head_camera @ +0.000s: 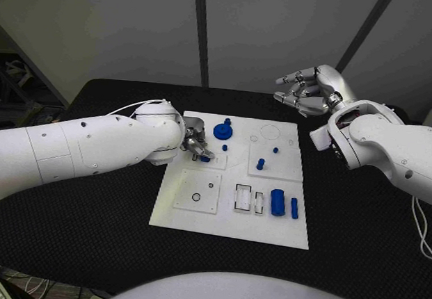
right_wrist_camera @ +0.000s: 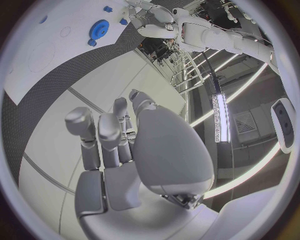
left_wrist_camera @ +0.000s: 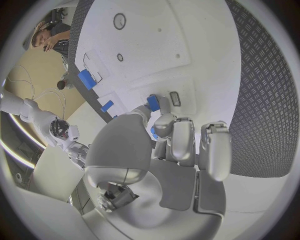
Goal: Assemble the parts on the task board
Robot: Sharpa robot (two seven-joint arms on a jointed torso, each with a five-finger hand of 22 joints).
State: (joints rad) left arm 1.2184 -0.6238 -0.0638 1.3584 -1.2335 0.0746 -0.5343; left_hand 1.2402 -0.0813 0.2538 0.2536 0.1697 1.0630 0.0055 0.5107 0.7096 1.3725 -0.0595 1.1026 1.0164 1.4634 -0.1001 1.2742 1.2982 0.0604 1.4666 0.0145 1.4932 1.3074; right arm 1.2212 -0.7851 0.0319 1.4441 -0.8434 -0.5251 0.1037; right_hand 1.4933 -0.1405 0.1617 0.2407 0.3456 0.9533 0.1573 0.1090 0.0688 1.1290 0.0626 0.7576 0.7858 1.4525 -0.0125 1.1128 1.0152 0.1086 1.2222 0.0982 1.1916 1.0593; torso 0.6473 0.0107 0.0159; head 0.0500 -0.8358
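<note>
Down on the task board [head_camera: 228,220], the left hand [head_camera: 195,146] pinches a small blue part [left_wrist_camera: 153,102]; its wrist view shows the fingertips closed on it. Above the table's far edge, the right hand [head_camera: 309,91] hangs loosely curled, grasping nothing. No readable writing.

The bench [head_camera: 88,237] is black with a fine textured surface, and reaches from the far wall panels to the near edge of the head view. On its middle lies the white board [head_camera: 225,227], flat, its long side running away from the robot, with dark bench showing all round it. In the left wrist view the board [left_wrist_camera: 187,50] meets the bench [left_wrist_camera: 265,100] along a curved edge.
</note>
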